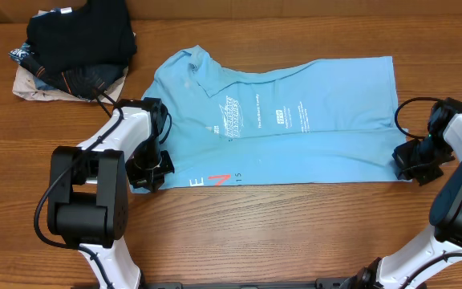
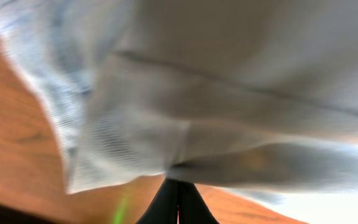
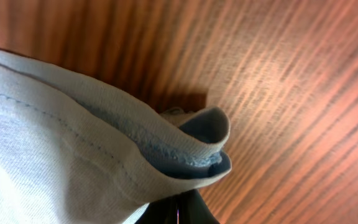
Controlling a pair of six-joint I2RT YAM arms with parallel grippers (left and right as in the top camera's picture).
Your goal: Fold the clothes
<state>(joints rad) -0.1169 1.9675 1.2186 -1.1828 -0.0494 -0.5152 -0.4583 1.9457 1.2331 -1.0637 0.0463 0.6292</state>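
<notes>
The clothes, a light sky-blue T-shirt (image 1: 279, 120), lie spread flat across the wooden table with white print in the middle and red and white letters near the front edge. My left gripper (image 1: 152, 172) is shut on the shirt's front-left corner, and blue cloth (image 2: 229, 112) fills the left wrist view above the closed fingers (image 2: 178, 202). At the shirt's front-right corner my right gripper (image 1: 414, 164) is shut on the hem; a folded, stitched edge (image 3: 185, 149) bunches just above its closed fingers (image 3: 178, 211).
A pile of black and dark folded garments (image 1: 74, 44) sits at the back left, beyond the shirt's collar. Bare wooden table (image 1: 295, 233) runs along the front, between the two arm bases.
</notes>
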